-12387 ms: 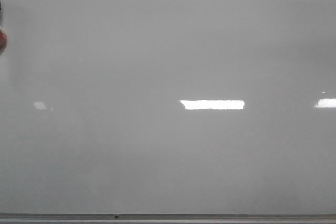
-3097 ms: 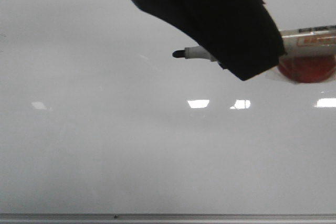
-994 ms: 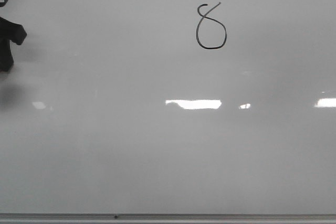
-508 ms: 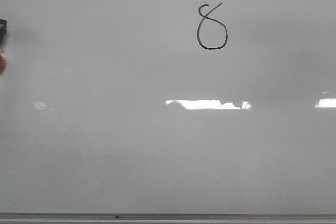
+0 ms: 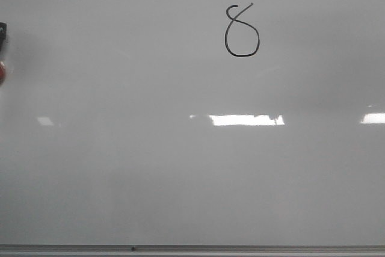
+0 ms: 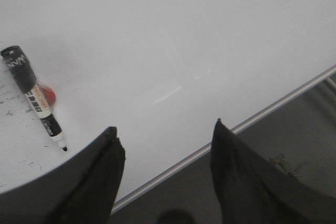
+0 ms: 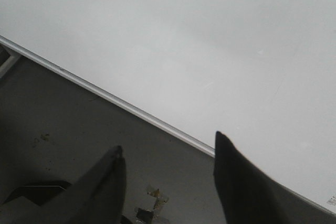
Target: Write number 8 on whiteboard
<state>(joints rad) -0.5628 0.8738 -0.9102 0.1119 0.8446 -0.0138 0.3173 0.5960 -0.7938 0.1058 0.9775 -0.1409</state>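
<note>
A thin black number 8 [image 5: 242, 30] is drawn high on the whiteboard [image 5: 180, 179], right of centre, with a round lower loop and an unclosed upper loop. A black-capped marker [image 6: 34, 98] lies on the board with a red disc [image 6: 48, 95] beside it; a sliver of both shows at the front view's left edge [image 5: 2, 52]. My left gripper [image 6: 164, 129] is open and empty near the board's bottom edge, apart from the marker. My right gripper [image 7: 168, 148] is open and empty over the board's edge.
The board's thin grey metal bottom edge [image 5: 192, 248] runs along the front view's bottom. A dark grey floor [image 7: 79, 124] with a scrap of tape [image 7: 155, 198] lies beyond that edge. Bright rectangular reflections [image 5: 246, 120] cross the board.
The 8 was drawn since the marker tip touched the board. Then the dark arm at the left edge withdrew out of the front view, leaving the marker and red disc there.
</note>
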